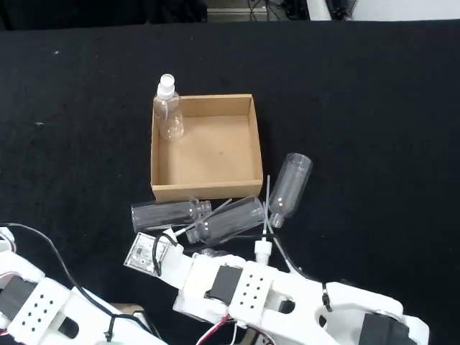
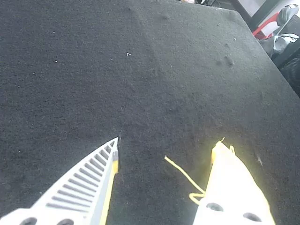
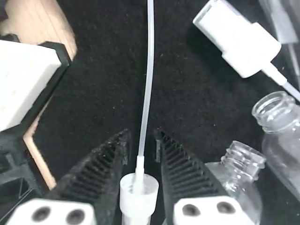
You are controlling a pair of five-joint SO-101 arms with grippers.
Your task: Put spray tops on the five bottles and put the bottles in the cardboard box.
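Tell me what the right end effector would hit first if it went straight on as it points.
Likely only the black cloth: the right end effector, holding a spray top, points along its tube into the gap between the left arm and a loose spray top. Depth is unclear.

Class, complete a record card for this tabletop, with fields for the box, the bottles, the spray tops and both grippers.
cardboard box: open, one bottle inside
capped bottle: upright in the box's far corner
uncapped bottles: three, lying on the table beside the box
held spray top: clamped in the right gripper, tube sticking out ahead
loose spray top: lying on the table near two bottle necks
left gripper: open above bare table
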